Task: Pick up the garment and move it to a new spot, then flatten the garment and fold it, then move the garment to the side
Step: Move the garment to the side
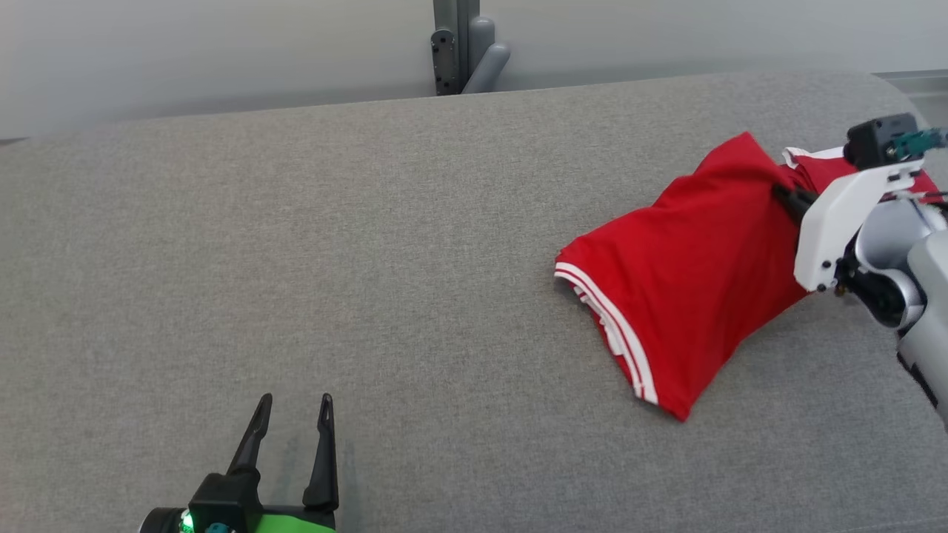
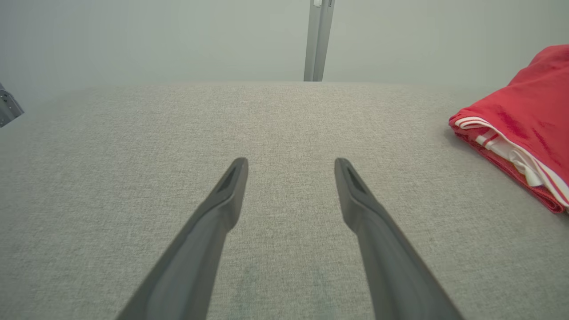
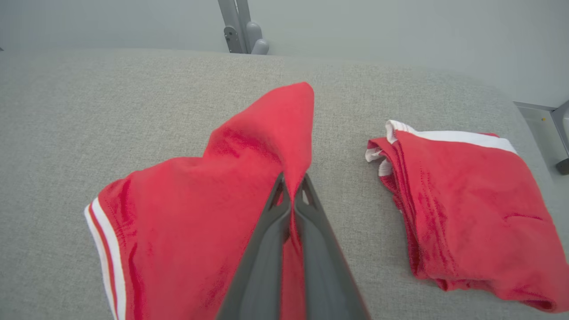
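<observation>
1. A grey woven padded surface (image 1: 296, 259) spans the head view, bare around the left gripper.
2. A plain pale wall (image 1: 185, 52) rises behind its far edge.
3. The red garment (image 1: 689, 274) lies on the right part of the surface. One fold is drawn up into a peak, and its white-striped hem rests on the padding on the side facing the left gripper.
4. A second red piece (image 3: 466, 209), folded and with white trim, lies just beside the garment on the right. A strip of grey shows between them in the right wrist view.
5. The right arm's white wrist housing (image 1: 844, 215) reaches in from the right edge and covers part of that folded piece in the head view.
6. The right gripper (image 3: 291, 184) has its fingers pressed together, pinching the garment's raised fold.
7. The left gripper (image 1: 292, 407) is at the near edge, well apart from the garment, with its fingers spread and nothing between them.
8. A grey metal post (image 1: 459, 44) with a bracket stands behind the far edge.
</observation>
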